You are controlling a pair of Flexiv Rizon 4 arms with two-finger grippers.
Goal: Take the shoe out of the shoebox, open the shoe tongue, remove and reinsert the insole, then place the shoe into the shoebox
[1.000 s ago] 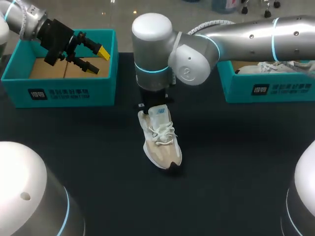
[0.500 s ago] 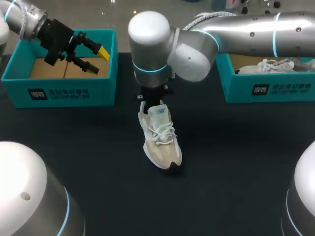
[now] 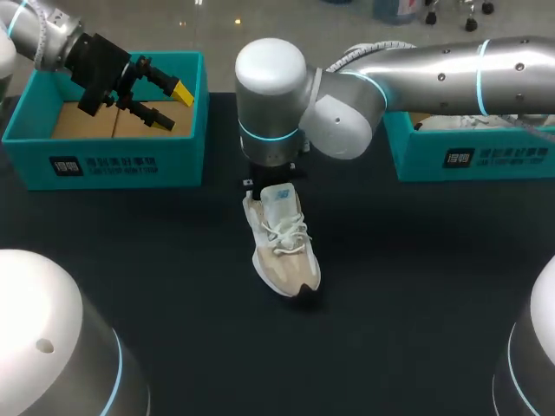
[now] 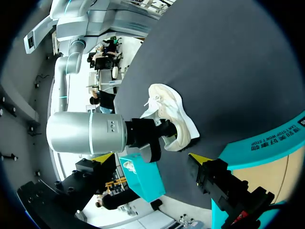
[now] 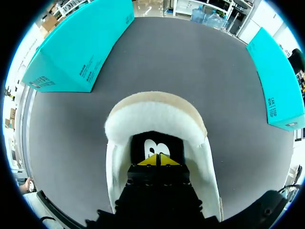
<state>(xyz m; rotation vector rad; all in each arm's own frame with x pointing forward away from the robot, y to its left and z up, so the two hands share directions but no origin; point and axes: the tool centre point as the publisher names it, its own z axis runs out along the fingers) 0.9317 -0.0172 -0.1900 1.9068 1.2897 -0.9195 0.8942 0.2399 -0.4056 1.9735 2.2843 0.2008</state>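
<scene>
A beige and white shoe (image 3: 283,244) stands on the black table, toe toward me. My right arm comes in from the right, and its wrist (image 3: 270,130) hangs over the shoe's heel, hiding the gripper in the head view. In the right wrist view my right gripper (image 5: 157,160) is shut, its yellow tips pressed together inside the shoe's opening, just over the dark insole (image 5: 155,145) and within the fleecy collar (image 5: 155,114). My left gripper (image 3: 173,106) hangs open and empty above the left shoebox (image 3: 104,160). The shoe (image 4: 172,113) also shows ahead of my left gripper (image 4: 148,160).
A second teal shoebox (image 3: 468,158) stands at the right with another white shoe (image 3: 496,118) inside. The left box's cardboard floor (image 3: 82,120) is bare. Dark table surface (image 3: 408,286) stretches in front of the shoe and between the boxes.
My right arm's wrist swayed slightly right and down in the head view, above the shoe's heel. The shoe and the left arm have kept their places.
</scene>
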